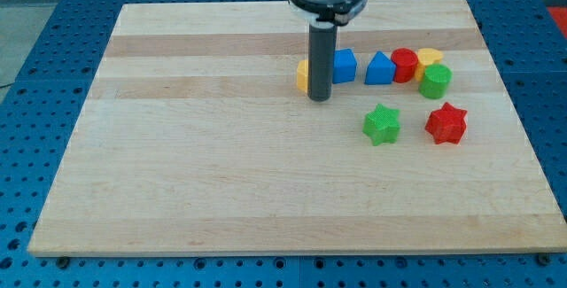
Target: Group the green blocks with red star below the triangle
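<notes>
Camera view shows the tip [319,98] (a bare rod, no claw to open or close) planted by the yellow block [303,75]; green star [382,124] lies toward the view's lower right, red star [446,123] beyond, green block [435,81] beside the red cylinder.

pale wood board [221,173] with lighter and darker plank stripes, on a blue pegboard [35,75] dotted with dark holes. dark grey rod, my tip [319,99]. yellow block [303,75], blue block [344,65], blue triangle [379,69], red cylinder [405,63], another yellow block [430,56], green block [435,81], green star [382,124], red star [446,123].
</notes>
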